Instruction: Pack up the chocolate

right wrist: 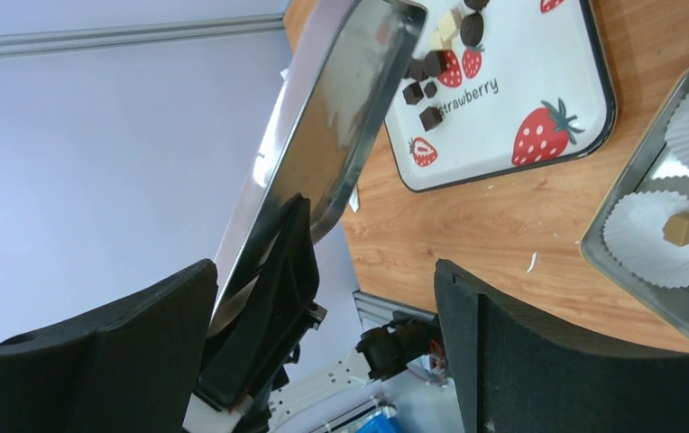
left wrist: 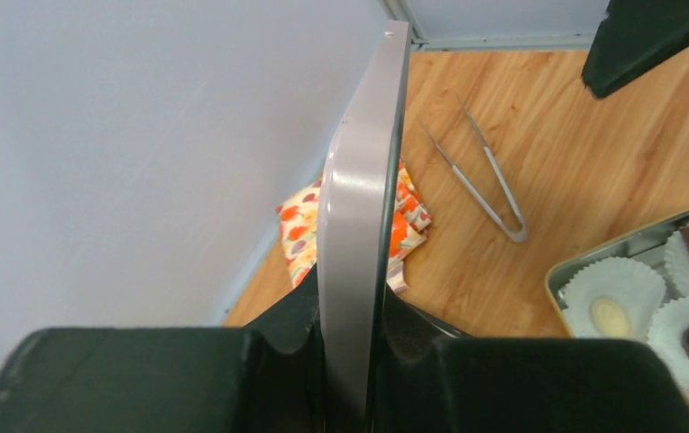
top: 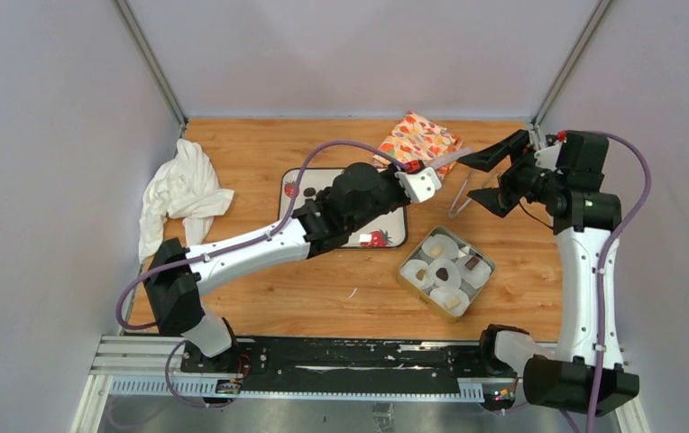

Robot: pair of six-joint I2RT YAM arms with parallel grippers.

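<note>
Loose chocolate pieces [right wrist: 424, 88] lie on a white strawberry-print tray [right wrist: 539, 72]; in the top view the tray [top: 298, 180] is mostly hidden under my left arm. A metal tin [top: 485, 267] holds white paper cups, some with chocolates [top: 443, 272] in them; it also shows in the left wrist view [left wrist: 593, 255]. My left gripper [top: 424, 179] is shut on the tin's silver lid [left wrist: 363, 207] and holds it tilted in the air. My right gripper [top: 487, 179] is open and empty, its fingers near the lid's [right wrist: 332, 117] far end.
Metal tongs [top: 460, 197] lie on the wood between the grippers and the tin. A folded orange patterned napkin [top: 417, 138] lies at the back. A crumpled white cloth [top: 181, 189] lies at the left wall. Walls enclose the table on three sides.
</note>
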